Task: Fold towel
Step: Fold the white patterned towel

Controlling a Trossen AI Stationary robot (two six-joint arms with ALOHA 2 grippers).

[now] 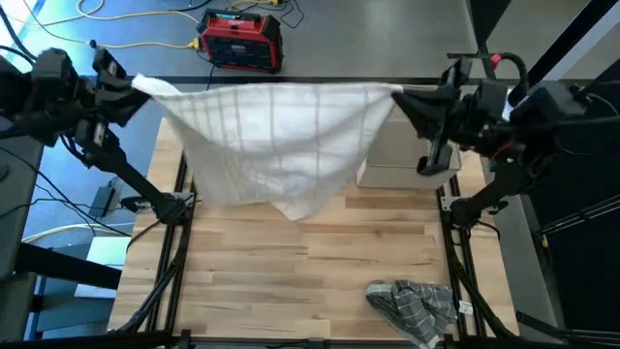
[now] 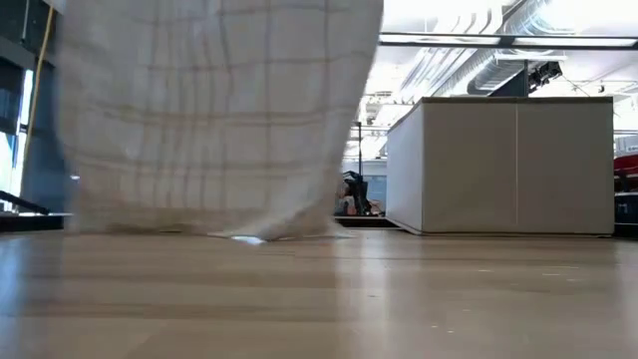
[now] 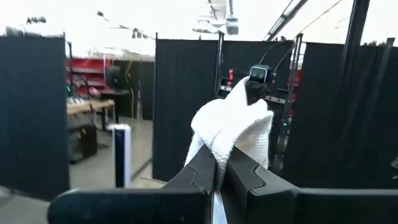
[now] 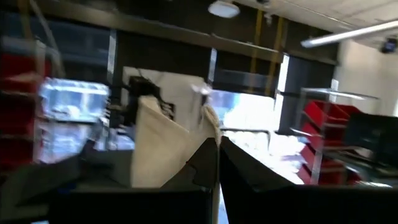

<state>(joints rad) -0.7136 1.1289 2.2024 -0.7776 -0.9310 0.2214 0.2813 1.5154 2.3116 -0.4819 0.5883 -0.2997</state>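
**Desk:** Dark fingers [image 3: 205,171] of the left gripper [image 3: 219,180] fill the wrist view, pressed together on a bunched corner of the white towel [image 1: 276,141]. Where is the rest of the cloth?

**Photographer:** Stretched between the two arms. The right gripper [image 1: 399,97] pinches the opposite corner, and the towel sags from that taut top edge, its lowest point brushing the wooden worktop [image 1: 310,281] below and between the grippers.

**Desk:** What does the step call for?

**Photographer:** By my reading, a lay-down. Both grippers should hold level with each other and keep the top edge taut, so the hanging part settles flat without creasing. The sagging middle suggests some slack to draw out first.

**Desk:** Anything in the way?

**Photographer:** A crumpled grey checked cloth [image 1: 415,305] lies well apart, on the worktop's near side beneath the right arm. A pale box [image 1: 402,160] sits just beside the towel's right edge and could snag it.
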